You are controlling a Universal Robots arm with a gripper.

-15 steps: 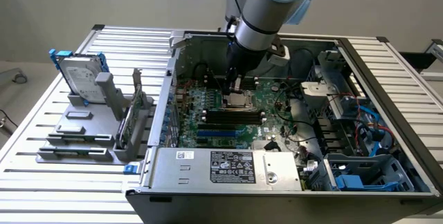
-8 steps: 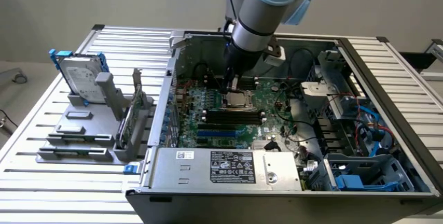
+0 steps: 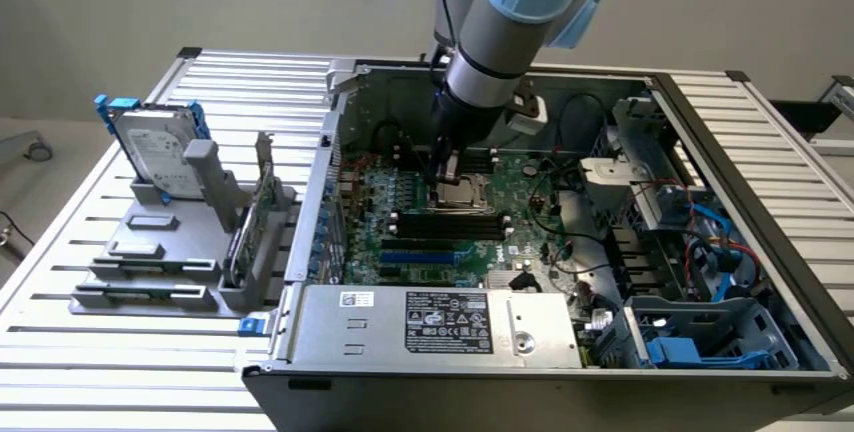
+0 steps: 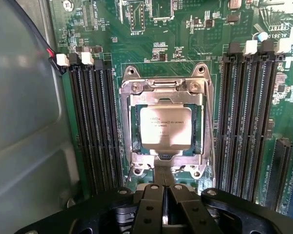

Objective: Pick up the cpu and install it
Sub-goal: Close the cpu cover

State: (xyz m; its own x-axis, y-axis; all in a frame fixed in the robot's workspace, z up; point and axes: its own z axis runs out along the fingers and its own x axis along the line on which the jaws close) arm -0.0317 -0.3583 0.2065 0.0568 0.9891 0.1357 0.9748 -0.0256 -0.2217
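The cpu (image 4: 166, 127), a flat silvery-grey square with small print, lies flat inside the metal-framed socket (image 4: 124, 122) of the green motherboard (image 4: 185, 44). In the wrist view my gripper (image 4: 163, 170) is shut, its two dark fingers pressed together with nothing between them. The tips are at the socket frame's near edge, just short of the cpu. In the exterior view the arm reaches down into the open computer case, with the gripper (image 3: 451, 174) low over the socket (image 3: 470, 192).
Black memory slots (image 4: 95, 126) flank the socket on both sides. The case walls (image 3: 334, 152) surround the board, with a power supply (image 3: 454, 322) at the front and cables (image 3: 707, 242) at the exterior view's right. A hard drive in a blue bracket (image 3: 154, 147) stands on a grey fixture outside the case.
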